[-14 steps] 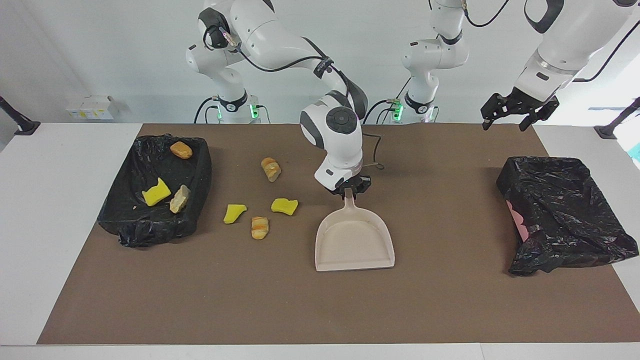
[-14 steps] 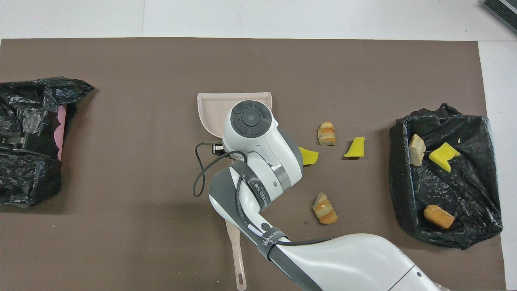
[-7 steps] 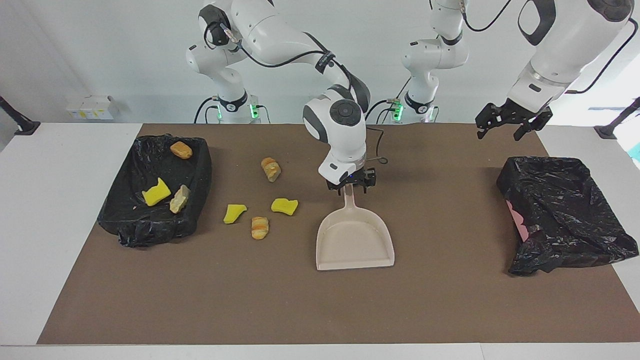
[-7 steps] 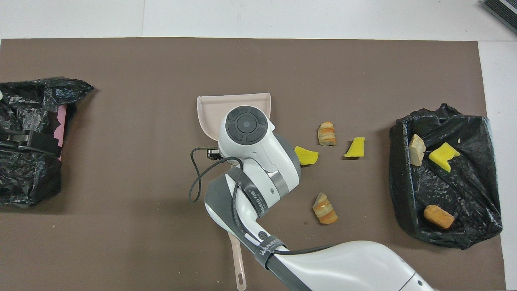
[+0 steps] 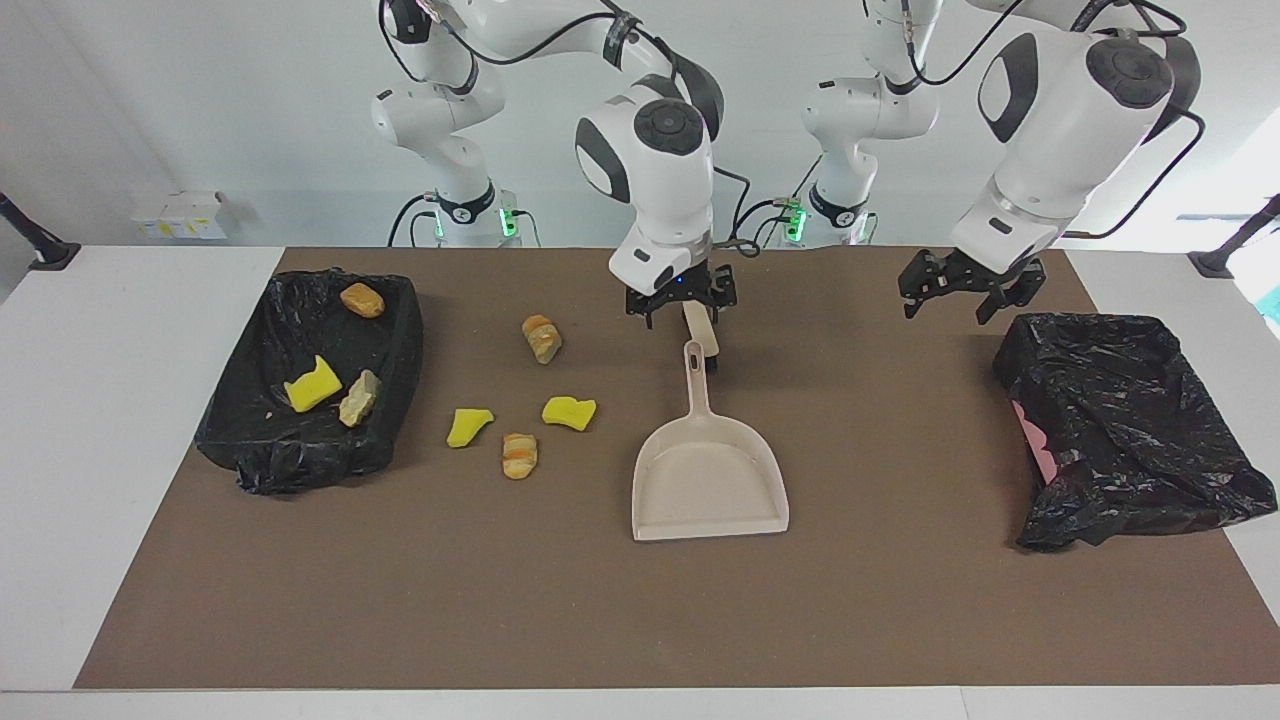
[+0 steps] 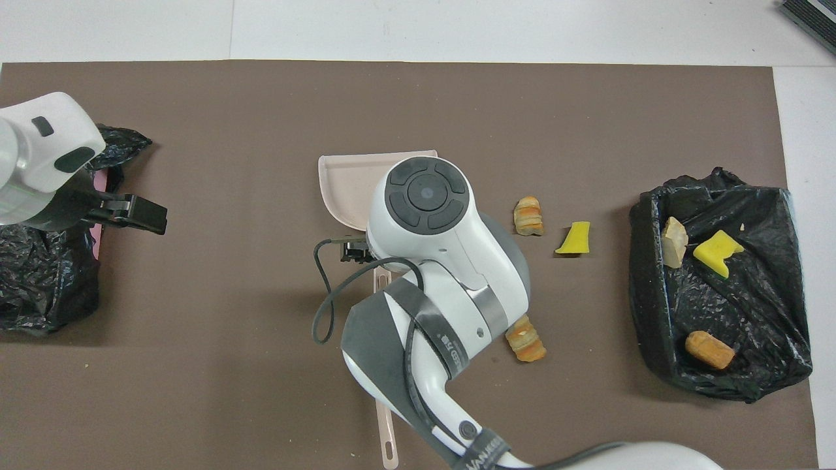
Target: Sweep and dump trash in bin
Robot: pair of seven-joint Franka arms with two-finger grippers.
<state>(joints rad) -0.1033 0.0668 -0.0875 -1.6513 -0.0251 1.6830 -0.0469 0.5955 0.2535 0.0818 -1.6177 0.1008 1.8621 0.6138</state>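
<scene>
**Dustpan set down, four pieces of trash unswept**

The right gripper [image 5: 680,297] hangs above the dustpan [image 5: 708,478] handle with fingers spread and, as far as the view shows, holding nothing. The left gripper [image 5: 957,285], also wide, hovers beside the covered bin [image 5: 1125,425]. Four pieces of trash [image 5: 518,455] lie on the mat between the dustpan and the open bin [image 5: 310,375] — three already inside. Risk: a sweep may scatter pieces past the pan's lip — nothing holds it.
</scene>
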